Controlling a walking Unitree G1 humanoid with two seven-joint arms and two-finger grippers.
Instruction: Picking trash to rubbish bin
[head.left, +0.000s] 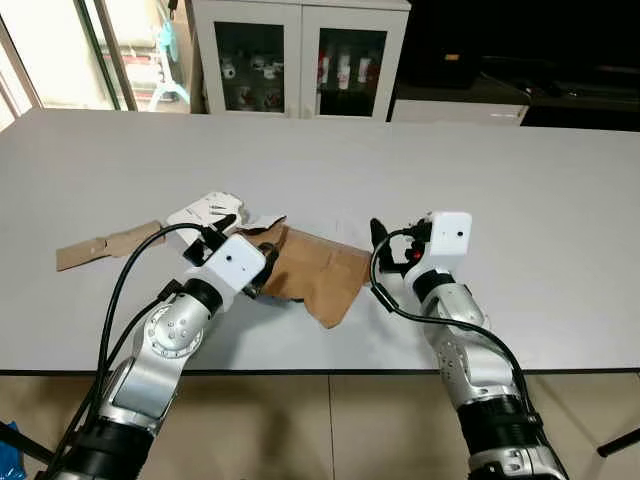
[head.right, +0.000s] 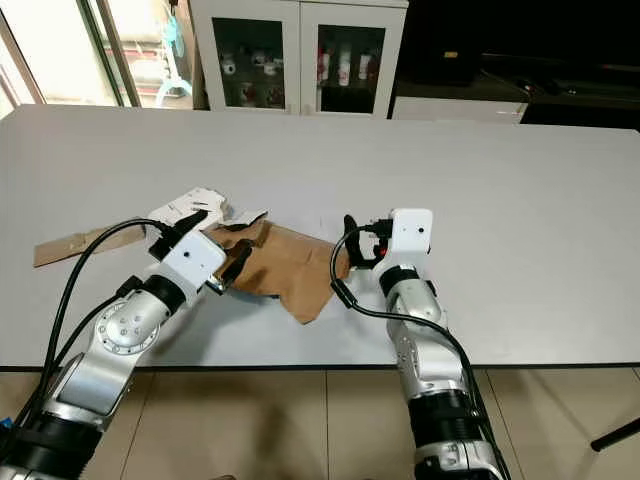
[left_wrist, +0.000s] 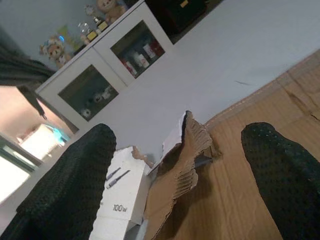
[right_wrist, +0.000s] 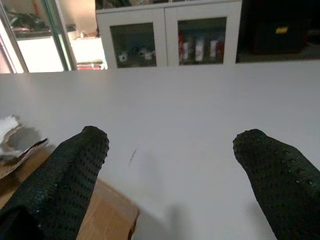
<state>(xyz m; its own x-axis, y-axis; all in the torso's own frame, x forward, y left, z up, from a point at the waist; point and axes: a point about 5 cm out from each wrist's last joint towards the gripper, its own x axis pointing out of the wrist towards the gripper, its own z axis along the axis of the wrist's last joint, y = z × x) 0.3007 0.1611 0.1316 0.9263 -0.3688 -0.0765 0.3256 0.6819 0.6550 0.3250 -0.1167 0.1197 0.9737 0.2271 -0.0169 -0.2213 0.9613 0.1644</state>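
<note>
A torn sheet of brown cardboard (head.left: 322, 278) lies on the white table (head.left: 480, 180) near its front edge. A torn white box (head.left: 205, 212) lies against the sheet's left end, and a brown cardboard strip (head.left: 103, 245) lies further left. My left gripper (head.left: 246, 250) is open, low over the sheet's ragged left edge (left_wrist: 186, 150), one finger (left_wrist: 70, 185) by the white box (left_wrist: 122, 200) and the other finger (left_wrist: 280, 170) over the brown sheet. My right gripper (head.left: 388, 245) is open just right of the sheet, over bare table, holding nothing (right_wrist: 170, 150).
A white cabinet with glass doors (head.left: 300, 55) stands behind the table's far edge. Dark furniture (head.left: 500, 50) is at the back right, and a glass door (head.left: 60, 50) at the back left. The table's front edge (head.left: 330, 372) runs just under my arms.
</note>
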